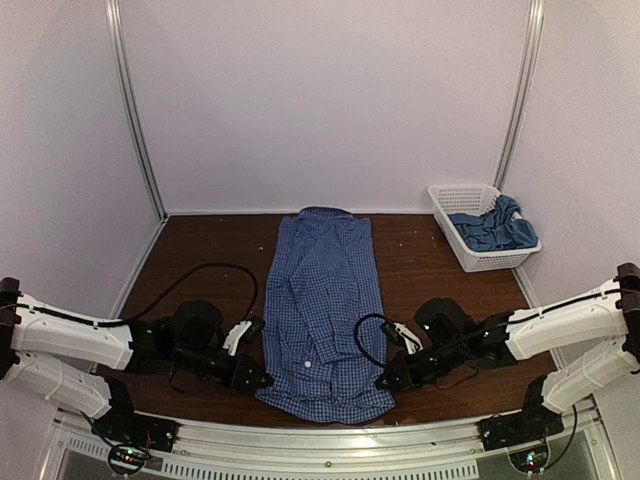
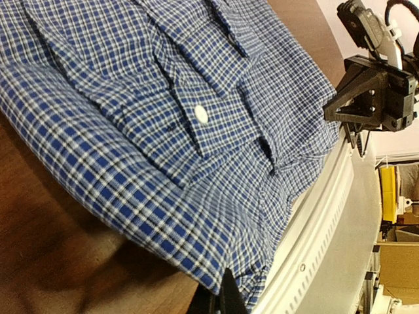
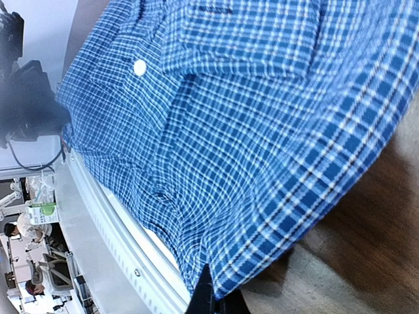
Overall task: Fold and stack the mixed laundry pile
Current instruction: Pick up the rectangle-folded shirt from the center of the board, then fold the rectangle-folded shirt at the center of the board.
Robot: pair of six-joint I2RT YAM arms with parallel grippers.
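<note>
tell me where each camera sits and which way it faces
top external: above, behind the bases, looking down at the checked shirt and basket; left arm, right arm show.
left wrist: low at the shirt's hem, facing across to the right arm; sliver of own jaws.
right wrist: mirrored, facing the blurred left arm; sliver of own jaws.
shared: both wrist views catch the same white button.

Soft even light, faint shadows, wrist views sharp up close (backgrounds blurred)
</note>
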